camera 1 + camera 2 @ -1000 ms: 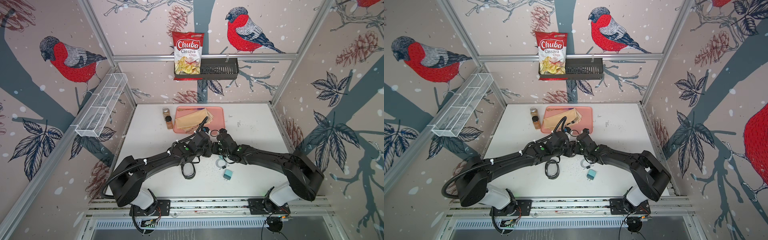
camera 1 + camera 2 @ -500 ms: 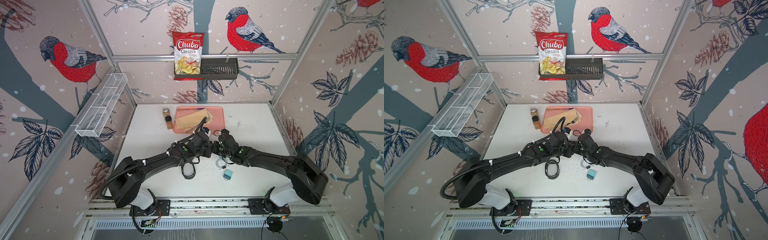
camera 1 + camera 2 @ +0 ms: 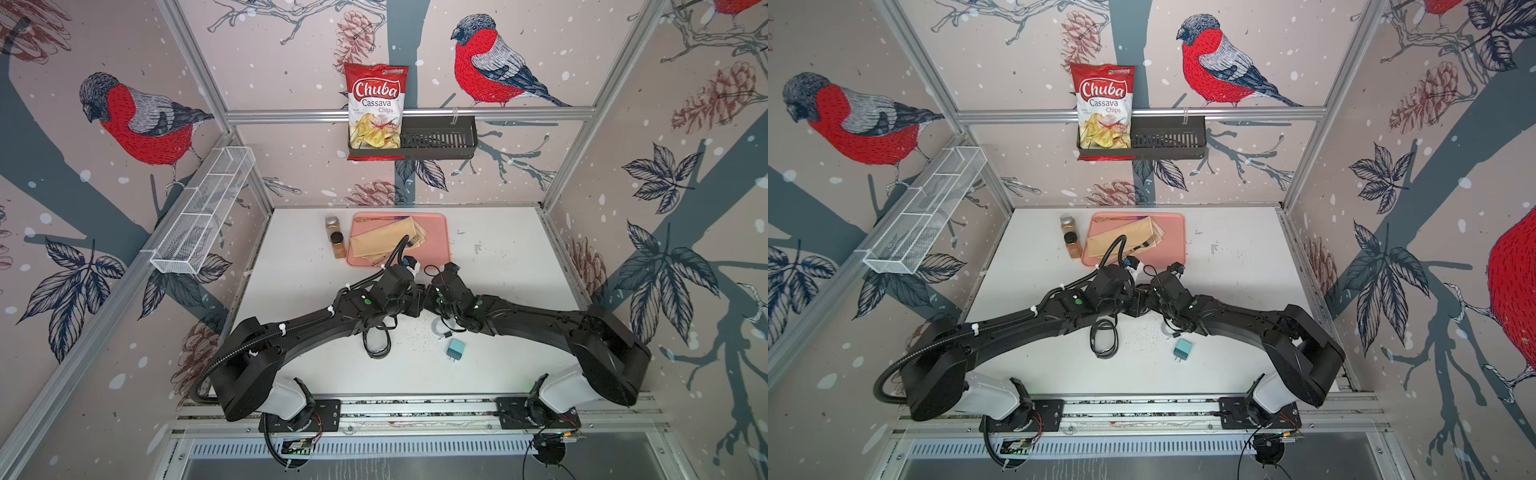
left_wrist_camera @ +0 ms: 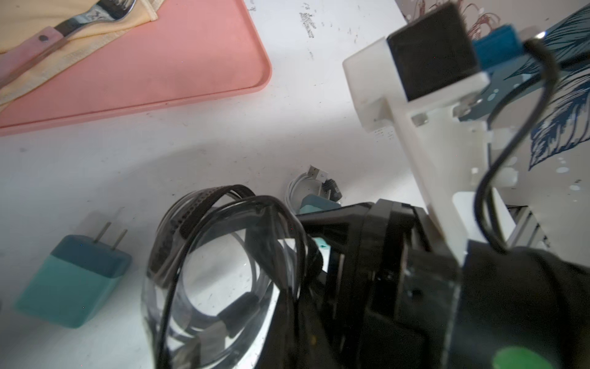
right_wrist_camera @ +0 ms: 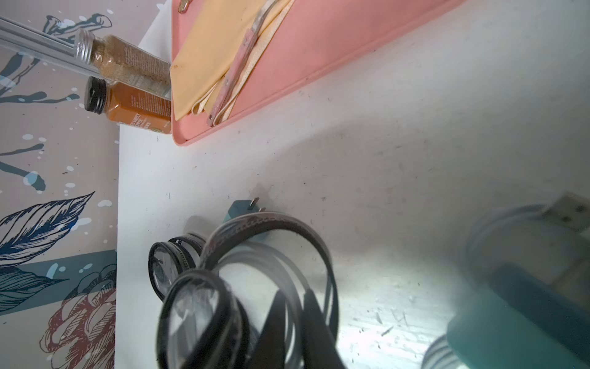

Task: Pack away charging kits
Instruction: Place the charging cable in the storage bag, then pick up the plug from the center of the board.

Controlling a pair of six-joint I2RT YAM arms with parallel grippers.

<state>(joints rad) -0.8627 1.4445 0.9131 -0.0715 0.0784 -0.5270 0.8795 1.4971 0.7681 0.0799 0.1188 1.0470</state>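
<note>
Both arms meet mid-table over one black clear-lidded case (image 4: 204,255), which hangs open between them and is hidden in both top views. My left gripper (image 4: 287,319) is shut on its rim. My right gripper (image 5: 298,319) has its fingers slightly parted, with the case's edge (image 5: 271,246) in the gap. A second case (image 3: 376,343) lies flat on the table under the left arm. A teal plug adapter (image 3: 456,348) lies loose near the front. Under the right wrist sits a coiled white cable (image 4: 306,188) beside another teal adapter (image 4: 316,203).
A pink tray (image 3: 436,232) with a yellow cloth and a fork stands at the back. Two brown spice jars (image 3: 337,243) stand left of it. A white wire basket (image 3: 203,216) hangs on the left wall. A black rack with a chips bag (image 3: 376,110) hangs on the back wall.
The right gripper's fingers have parted a little on the case's edge. Both arms have hardly moved, and the left gripper stays shut.
</note>
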